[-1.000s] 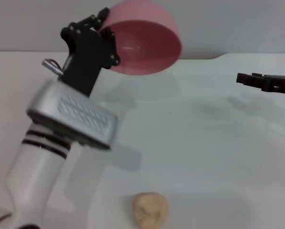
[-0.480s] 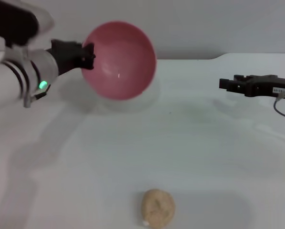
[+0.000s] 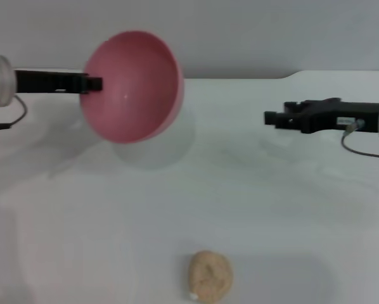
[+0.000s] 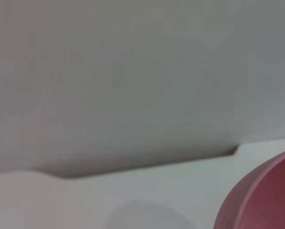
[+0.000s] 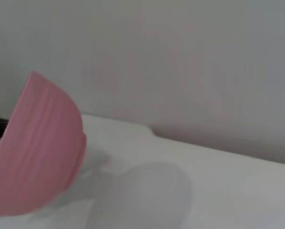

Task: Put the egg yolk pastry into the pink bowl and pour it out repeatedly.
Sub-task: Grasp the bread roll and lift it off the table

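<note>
- there, the left gripper [image 3: 94, 83] reaches in from the left side and pinches the rim of the pink bowl [image 3: 131, 87], holding it up off the white table [image 3: 253, 196].
- the bowl is tipped on its side, its open mouth turned toward the front of the table, and nothing shows inside it.
- the egg yolk pastry [image 3: 210, 275] lies on the table near the front edge, well apart from the bowl and free of both grippers.
- the right gripper [image 3: 270, 118] hangs over the right side of the table, pointing toward the bowl but apart from it; its fingers are partly open with nothing between them.
- the right wrist view catches the bowl's outside wall [image 5: 37, 152] above its shadow.
</note>
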